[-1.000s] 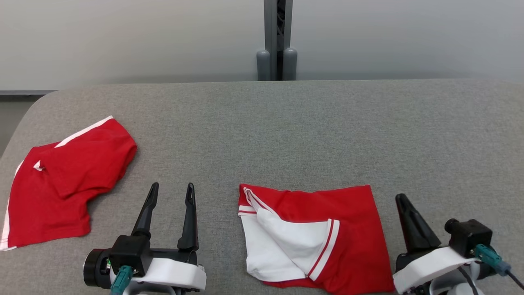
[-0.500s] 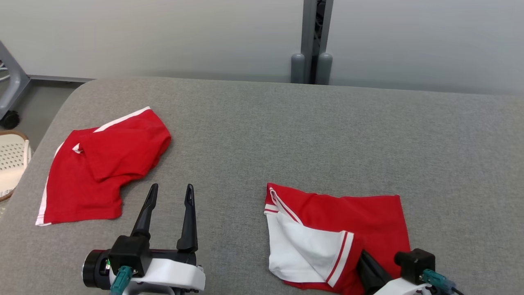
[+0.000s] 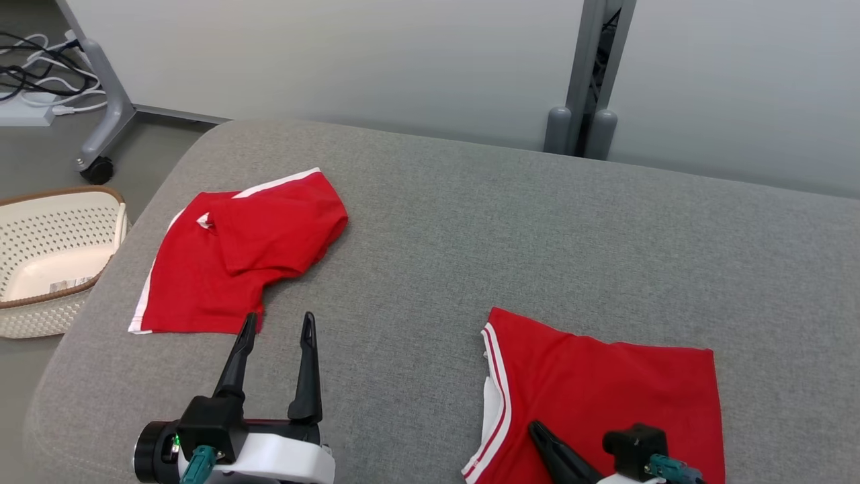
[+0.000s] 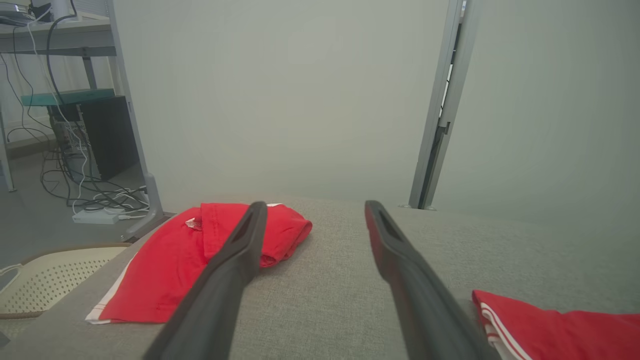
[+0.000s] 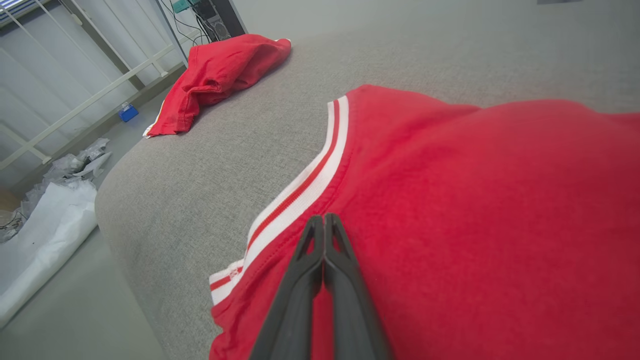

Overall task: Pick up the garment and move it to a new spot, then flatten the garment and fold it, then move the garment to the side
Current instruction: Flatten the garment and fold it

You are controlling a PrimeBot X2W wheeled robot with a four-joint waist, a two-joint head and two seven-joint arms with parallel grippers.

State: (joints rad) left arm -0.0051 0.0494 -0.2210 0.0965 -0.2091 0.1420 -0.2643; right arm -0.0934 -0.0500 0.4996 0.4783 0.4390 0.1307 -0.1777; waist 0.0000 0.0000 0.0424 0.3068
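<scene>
The red folded knit garment with white-and-red striped trim lies on the grey fabric-covered table, directly under the right gripper's fingers. Its striped edge runs just to the left of their tips. The right gripper has its two dark fingers pressed together, pinching nothing I can see. They lie low along the cloth, probably to smooth the fold flat, though I cannot tell whether they touch it. The left gripper waits with its fingers spread and empty. A second red garment with a white side stripe lies just beyond their tips and to the left, and a cream perforated plastic basket sits farther left. A second ago a white inner flap lay exposed and the right fingers stood beside the garment's right edge; now red covers the white and the fingers are over the cloth. The camera has also swung left.
</scene>
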